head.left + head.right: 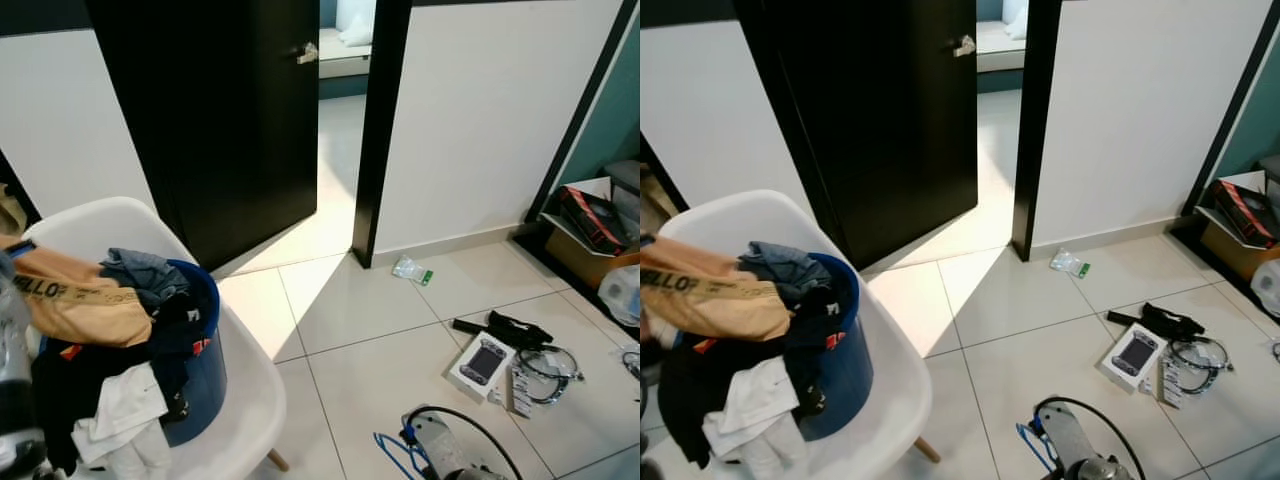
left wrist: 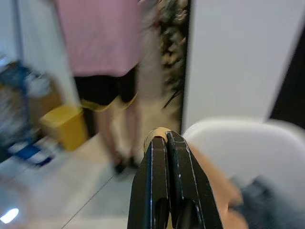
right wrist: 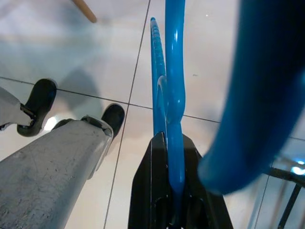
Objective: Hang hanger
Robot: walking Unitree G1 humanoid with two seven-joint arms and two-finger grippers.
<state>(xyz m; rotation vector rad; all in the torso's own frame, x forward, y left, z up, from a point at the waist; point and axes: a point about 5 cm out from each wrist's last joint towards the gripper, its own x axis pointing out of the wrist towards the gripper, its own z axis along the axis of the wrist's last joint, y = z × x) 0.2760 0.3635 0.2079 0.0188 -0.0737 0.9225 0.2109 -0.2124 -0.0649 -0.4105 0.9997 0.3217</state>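
right gripper (image 3: 167,143) clenched on blue hanger (image 3: 174,81), low at 6 o'clock above tiles | left gripper (image 2: 167,143) closed on tan garment, by chair (image 1: 245,400) at 8 | doorway (image 1: 340,130) open at 12 | floor (image 1: 380,330) free between chair edge and clutter (image 1: 510,355) at 4

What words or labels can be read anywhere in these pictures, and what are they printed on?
"ELLO" or "HELLO", partly hidden in folds: black letters on the tan garment in the blue basket on the white chair.
White box on the floor: a pictured device, any print too small to read.
Small clear packet by the door frame: its green label is too small to read.
Nothing else is legible.
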